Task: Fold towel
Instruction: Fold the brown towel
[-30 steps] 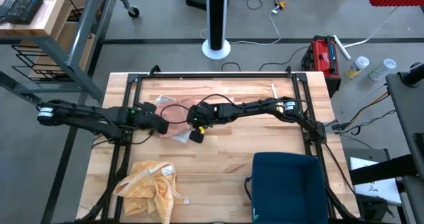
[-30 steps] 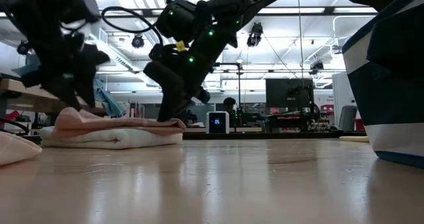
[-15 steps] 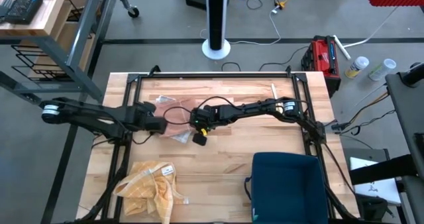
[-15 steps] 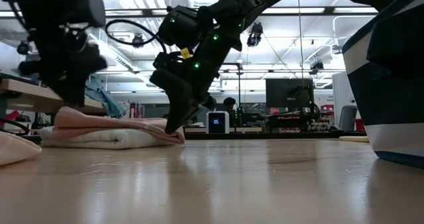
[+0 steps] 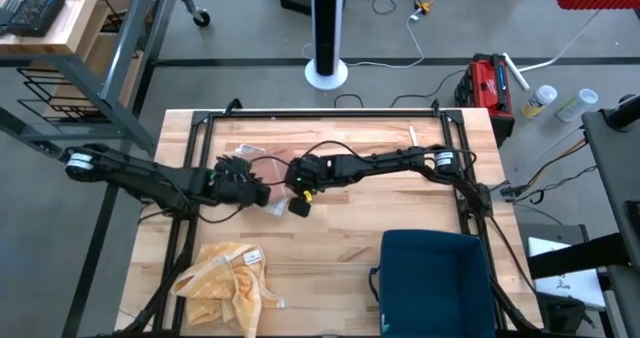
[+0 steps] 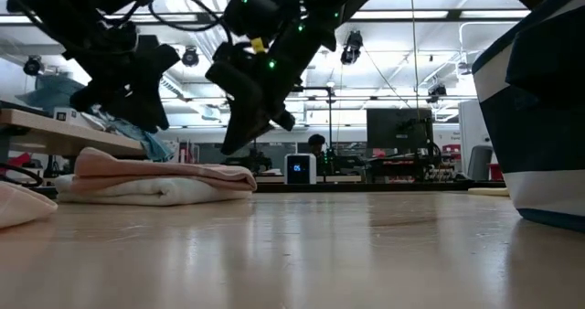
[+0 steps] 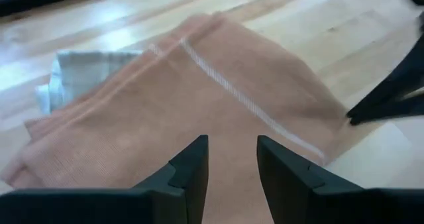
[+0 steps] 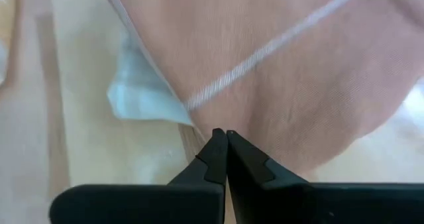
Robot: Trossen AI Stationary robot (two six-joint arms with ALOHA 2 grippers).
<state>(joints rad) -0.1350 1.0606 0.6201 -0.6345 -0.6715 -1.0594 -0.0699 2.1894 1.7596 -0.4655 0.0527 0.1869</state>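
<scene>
The pink towel (image 7: 199, 98) lies folded flat near the middle of the wooden table (image 5: 340, 248), on top of a pale cloth (image 6: 155, 192) that sticks out under its edges. At about seven o'clock from it sits a crumpled yellow cloth (image 5: 228, 278), and at four o'clock, near the table's front edge, a dark blue bin (image 5: 435, 278). Neither stands in the arms' way; the two arms themselves crowd each other over the towel.

The left gripper (image 7: 232, 159) hangs just above the towel from its nine o'clock side, fingers (image 7: 192, 164) a little apart with nothing between them. The right gripper (image 8: 226, 141) hovers over the towel's three o'clock edge, its fingers pressed together on nothing.

A second ago the right gripper's tip was down at the towel's edge; it has since lifted clear. The left gripper has moved in over the towel and its fingers have narrowed. The towel now lies flatter at that edge.
</scene>
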